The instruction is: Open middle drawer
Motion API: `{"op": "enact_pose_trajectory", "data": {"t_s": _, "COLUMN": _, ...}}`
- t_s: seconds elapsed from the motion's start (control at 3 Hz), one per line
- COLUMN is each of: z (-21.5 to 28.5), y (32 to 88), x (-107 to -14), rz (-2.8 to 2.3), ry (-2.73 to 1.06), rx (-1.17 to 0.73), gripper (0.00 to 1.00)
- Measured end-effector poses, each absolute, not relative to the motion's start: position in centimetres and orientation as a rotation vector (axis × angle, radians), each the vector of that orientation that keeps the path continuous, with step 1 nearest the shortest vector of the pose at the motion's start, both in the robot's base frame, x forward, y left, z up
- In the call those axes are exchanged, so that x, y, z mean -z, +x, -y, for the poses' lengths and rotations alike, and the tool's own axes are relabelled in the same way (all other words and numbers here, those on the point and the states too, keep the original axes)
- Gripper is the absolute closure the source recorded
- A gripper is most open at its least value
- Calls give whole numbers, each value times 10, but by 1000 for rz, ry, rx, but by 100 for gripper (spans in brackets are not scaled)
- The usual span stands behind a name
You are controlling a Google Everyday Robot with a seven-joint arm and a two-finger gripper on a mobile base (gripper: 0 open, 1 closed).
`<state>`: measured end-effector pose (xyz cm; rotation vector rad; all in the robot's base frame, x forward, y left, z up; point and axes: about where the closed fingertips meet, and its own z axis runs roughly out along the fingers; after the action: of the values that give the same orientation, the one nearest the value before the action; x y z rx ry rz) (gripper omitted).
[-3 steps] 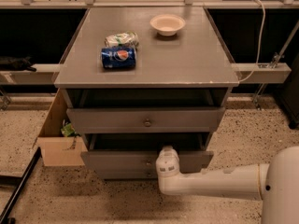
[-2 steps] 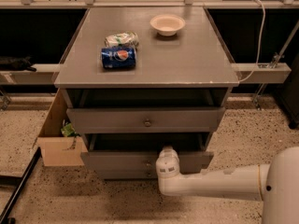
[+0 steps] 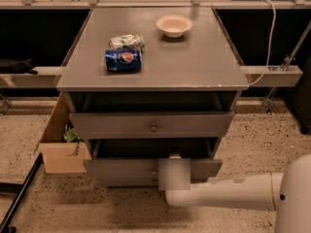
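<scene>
Gripper [image 3: 174, 173] sits low against the middle drawer [image 3: 121, 169]; whether it's holding, I cannot tell. That drawer juts out beneath the top drawer [image 3: 204, 125]. Rigid wood, probably light: grab the front's centre, pull straight.

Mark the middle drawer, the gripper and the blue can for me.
middle drawer [image 3: 116, 169]: camera view, left part of its front.
gripper [image 3: 174, 173]: camera view, its tip, at the centre of that drawer's front.
blue can [image 3: 123, 60]: camera view, middle of its side.
</scene>
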<state>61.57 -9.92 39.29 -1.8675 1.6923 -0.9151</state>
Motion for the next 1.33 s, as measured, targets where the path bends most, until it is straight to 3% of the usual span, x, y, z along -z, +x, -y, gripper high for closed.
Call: {"op": "enact_pose_trajectory", "data": {"t_s": 1.33, "z": 99, "y": 610, "x": -393, "rz": -1685, "ry": -1873, "rx": 911, "gripper": 100}}
